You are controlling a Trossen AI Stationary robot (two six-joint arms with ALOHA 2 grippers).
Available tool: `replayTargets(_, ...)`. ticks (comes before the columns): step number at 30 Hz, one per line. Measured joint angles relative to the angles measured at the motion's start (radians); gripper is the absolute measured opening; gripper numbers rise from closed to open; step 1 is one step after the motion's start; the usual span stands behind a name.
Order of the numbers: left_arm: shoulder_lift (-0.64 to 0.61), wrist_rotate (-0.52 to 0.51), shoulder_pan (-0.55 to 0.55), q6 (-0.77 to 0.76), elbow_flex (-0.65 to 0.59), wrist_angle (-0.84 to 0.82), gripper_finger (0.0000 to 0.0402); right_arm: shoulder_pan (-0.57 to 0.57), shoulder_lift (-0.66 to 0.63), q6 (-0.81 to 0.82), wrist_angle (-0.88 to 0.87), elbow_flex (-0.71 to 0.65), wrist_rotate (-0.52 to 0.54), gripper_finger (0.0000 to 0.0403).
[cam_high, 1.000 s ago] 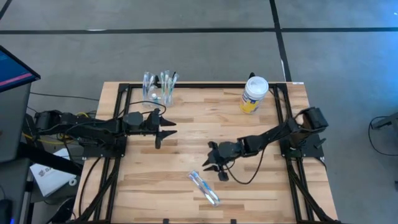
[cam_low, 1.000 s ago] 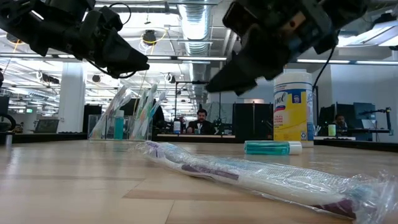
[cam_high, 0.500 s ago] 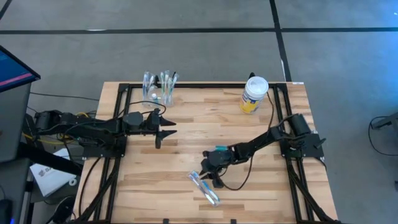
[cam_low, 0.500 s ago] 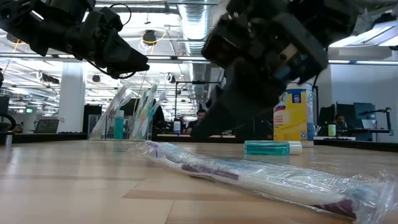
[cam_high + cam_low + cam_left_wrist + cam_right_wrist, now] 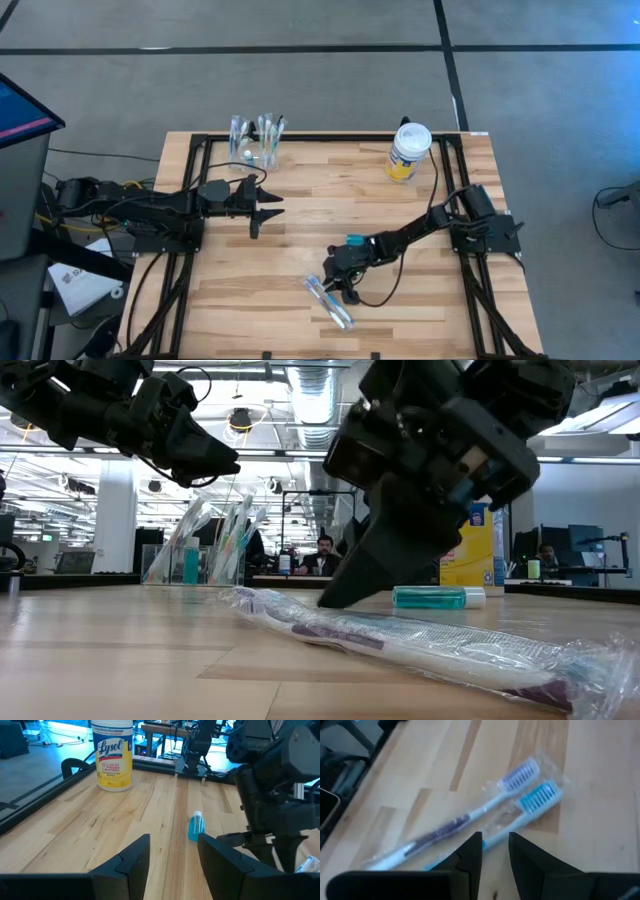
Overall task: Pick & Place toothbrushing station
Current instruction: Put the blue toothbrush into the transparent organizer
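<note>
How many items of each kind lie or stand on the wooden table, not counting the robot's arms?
Wrapped toothbrushes lying flat: 2
Clear cup holding upright toothbrushes: 1
Teal-blue tube: 1
Lysol wipes canister: 1
Total: 5, counting the cup with its brushes as one; the brushes inside it are too small to count.

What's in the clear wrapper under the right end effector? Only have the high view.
Observer: Right wrist view shows two toothbrushes sealed in it, one with purple-and-white bristles, one with blue.
Operator: Fingers on it?
Observer: No. The right end effector is open with a narrow gap, poised over the handles, nothing clamped.
Operator: Teal thing beside that arm?
Observer: Left wrist view, past the waiting, open left end effector: a small teal-blue tube with a white cap, lying on its side.
</note>
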Motion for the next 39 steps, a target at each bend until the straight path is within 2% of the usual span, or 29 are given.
replayTargets(12, 0.0, 0.0, 0.0, 0.0, 0.0, 0.0, 0.0159, 0.007, -0.001, 0.077, -0.047, 0.002, 0.006, 0.0088)
replayTargets(23, 0.0, 0.0, 0.0, 0.0, 0.0, -0.001, 0.0159, 0.017, -0.001, 0.147, -0.068, 0.015, -0.032, 0.0088)
replayTargets(31, 0.0, 0.0, 0.0, 0.0, 0.0, -0.002, 0.0159, 0.017, -0.002, 0.19, -0.173, 0.088, -0.038, 0.0088)
replayTargets(39, 0.0, 0.0, 0.0, 0.0, 0.0, -0.003, 0.0159, 0.017, -0.002, 0.207, -0.416, 0.197, -0.027, 0.0088)
